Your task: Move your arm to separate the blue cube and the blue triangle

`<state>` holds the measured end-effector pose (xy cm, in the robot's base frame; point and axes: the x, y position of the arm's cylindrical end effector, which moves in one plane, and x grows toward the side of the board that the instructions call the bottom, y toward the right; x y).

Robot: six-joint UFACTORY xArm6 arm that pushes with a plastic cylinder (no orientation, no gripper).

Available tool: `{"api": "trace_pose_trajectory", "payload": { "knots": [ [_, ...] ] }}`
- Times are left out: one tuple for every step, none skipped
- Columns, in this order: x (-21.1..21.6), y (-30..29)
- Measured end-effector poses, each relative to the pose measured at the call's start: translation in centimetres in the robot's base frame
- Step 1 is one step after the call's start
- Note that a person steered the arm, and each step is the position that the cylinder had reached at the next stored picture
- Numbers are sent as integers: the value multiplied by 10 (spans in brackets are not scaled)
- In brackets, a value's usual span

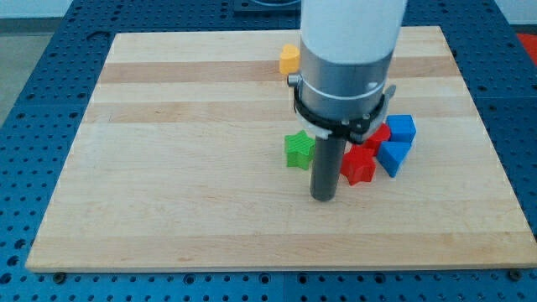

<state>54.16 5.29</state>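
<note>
The blue cube [402, 127] sits right of the board's centre. The blue triangle [393, 157] lies just below it, and the two touch or nearly touch. A red block [360, 165] lies left of the triangle, with another red block [379, 137] behind it, partly hidden by the arm. My tip [324, 198] rests on the board, below and right of the green star-shaped block [299, 149] and just left of the lower red block. The tip is well left of both blue blocks.
A yellow block [289, 59] sits near the board's top edge, partly behind the arm. The wooden board [168, 168] lies on a blue perforated table [33, 101]. The arm's white and grey body [346, 59] hides the board's upper middle.
</note>
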Motion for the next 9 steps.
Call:
{"api": "trace_pose_trajectory", "payload": {
  "knots": [
    [-14, -2],
    [-54, 17],
    [-81, 20],
    [-110, 37],
    [-129, 80],
    [-129, 125],
    [-95, 119],
    [-59, 101],
    [-38, 85]
  ]
}}
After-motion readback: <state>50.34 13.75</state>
